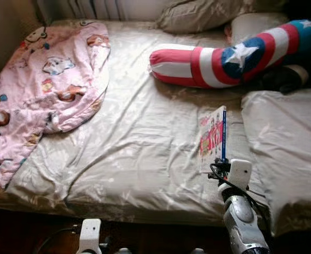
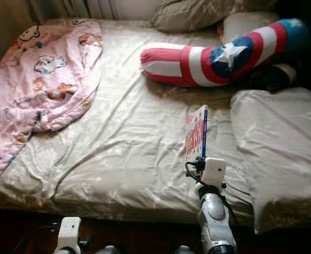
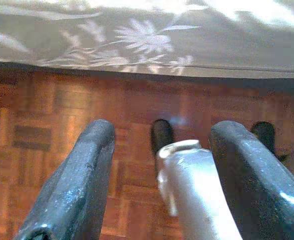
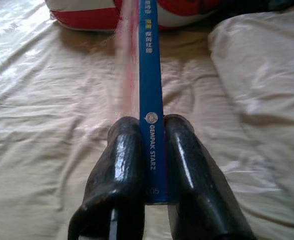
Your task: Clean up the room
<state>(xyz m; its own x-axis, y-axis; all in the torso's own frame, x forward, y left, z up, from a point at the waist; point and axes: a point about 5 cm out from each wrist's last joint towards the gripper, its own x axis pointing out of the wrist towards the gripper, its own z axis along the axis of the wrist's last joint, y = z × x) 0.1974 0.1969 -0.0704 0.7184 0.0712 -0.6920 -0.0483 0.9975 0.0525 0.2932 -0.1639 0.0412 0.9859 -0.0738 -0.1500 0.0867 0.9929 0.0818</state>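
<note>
A thin book (image 1: 212, 138) with a blue spine (image 4: 150, 75) and a pink cartoon cover stands on edge above the beige bed sheet (image 1: 139, 153). My right gripper (image 4: 152, 125) is shut on its near end, one black finger (image 4: 122, 160) on each side of the spine. Its white wrist (image 1: 239, 172) reaches over the bed's front right part. A crumpled pink cartoon blanket (image 1: 49, 79) lies on the bed's left side. My left gripper (image 3: 164, 129) hangs open below the bed's front edge, over the floor, with nothing held.
A red, white and blue star bolster (image 1: 224, 58) lies across the far right of the bed. A beige pillow (image 1: 287, 148) sits right of the book, another (image 1: 197, 13) at the head. Parquet floor (image 3: 46, 125) runs under the bed's edge.
</note>
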